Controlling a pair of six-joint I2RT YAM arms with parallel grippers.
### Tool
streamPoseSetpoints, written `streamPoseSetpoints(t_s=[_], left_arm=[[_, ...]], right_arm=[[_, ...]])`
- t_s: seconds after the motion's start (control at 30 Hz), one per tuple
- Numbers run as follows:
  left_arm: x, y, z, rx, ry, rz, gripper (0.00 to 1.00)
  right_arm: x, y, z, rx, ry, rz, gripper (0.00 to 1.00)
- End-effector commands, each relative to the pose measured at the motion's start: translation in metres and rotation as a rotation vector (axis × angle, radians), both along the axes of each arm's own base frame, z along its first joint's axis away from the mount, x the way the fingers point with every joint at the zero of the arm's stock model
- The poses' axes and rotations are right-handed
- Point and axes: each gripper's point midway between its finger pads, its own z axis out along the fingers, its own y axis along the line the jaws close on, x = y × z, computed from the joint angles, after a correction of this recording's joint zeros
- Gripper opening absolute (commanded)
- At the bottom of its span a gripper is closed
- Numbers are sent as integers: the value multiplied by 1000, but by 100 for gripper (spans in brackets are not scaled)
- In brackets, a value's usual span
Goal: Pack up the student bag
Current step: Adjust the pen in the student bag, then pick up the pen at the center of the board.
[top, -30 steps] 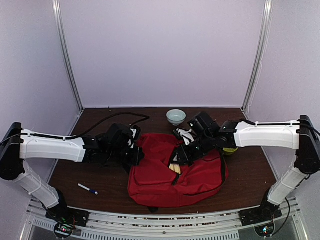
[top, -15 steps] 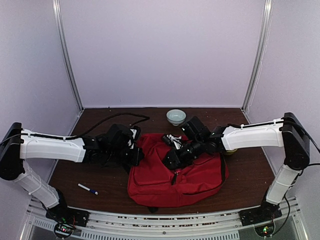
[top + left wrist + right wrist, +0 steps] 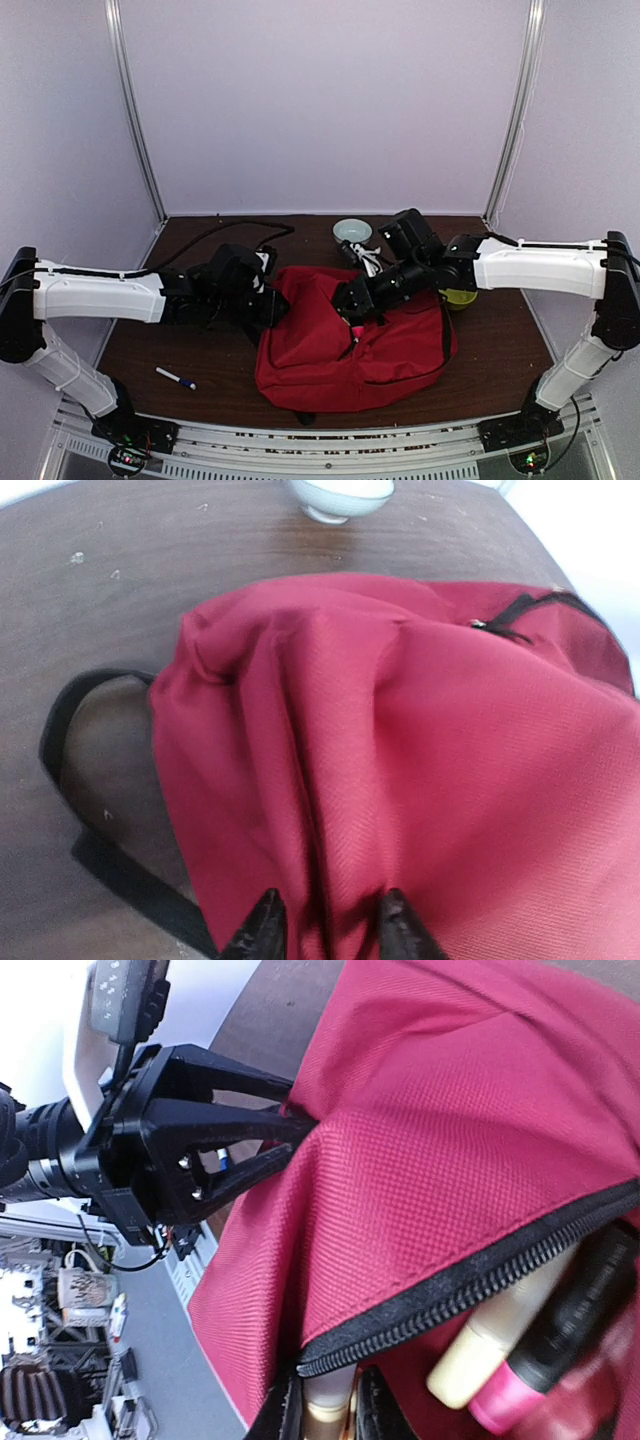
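Observation:
The student bag (image 3: 350, 365) is a large red backpack lying in the middle of the table. My left gripper (image 3: 272, 308) is at its left edge. In the left wrist view the left gripper (image 3: 330, 925) is open, with a raised fold of the red bag (image 3: 450, 760) between its fingertips (image 3: 265, 925). My right gripper (image 3: 352, 312) is at the bag's zipped opening (image 3: 470, 1270). The right gripper (image 3: 328, 1415) has its fingers close together on a cream-coloured tube (image 3: 328, 1400) under the zipper edge. Inside the bag lie another cream tube (image 3: 495, 1345) and a pink-and-black marker (image 3: 560, 1350).
A pale bowl (image 3: 352, 233) stands behind the bag. A blue-and-white pen (image 3: 176, 378) lies at the front left. A yellow-green object (image 3: 460, 297) sits behind the right arm. A black cable (image 3: 230, 235) runs along the back left. A black bag strap (image 3: 70, 720) trails on the table.
My left gripper's jaws have parted on the bag's fold. My right gripper's jaws have narrowed at the zipper opening, and it has shifted slightly back.

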Motion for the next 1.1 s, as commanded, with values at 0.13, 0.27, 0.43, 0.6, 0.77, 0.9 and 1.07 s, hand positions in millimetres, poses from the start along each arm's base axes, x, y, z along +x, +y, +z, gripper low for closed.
streamPoseSetpoints(t_s=[0.13,0.27,0.43,0.6,0.77,0.9,1.07], left_arm=[[-6,60,9,125,79,252,64],[-23,104,7,181,131,401,74],[-38,129,-5,216,186,476,78],[-50,133,-19,220,257,497,78],[-81,170,-45,187,371,687,79],[-97,207,-49,237,391,881,97],[-103,221,-61,167,392,993,98]], right_arm=[[26,-39,24,-115,-243,-119,22],[35,-58,29,-185,-332,-168,32],[38,-58,28,-186,-367,-160,34],[34,-58,9,-246,-321,-119,32],[34,-65,4,-261,-340,-130,32],[33,-61,0,-244,-333,-119,32],[32,-62,-5,-256,-335,-103,32]])
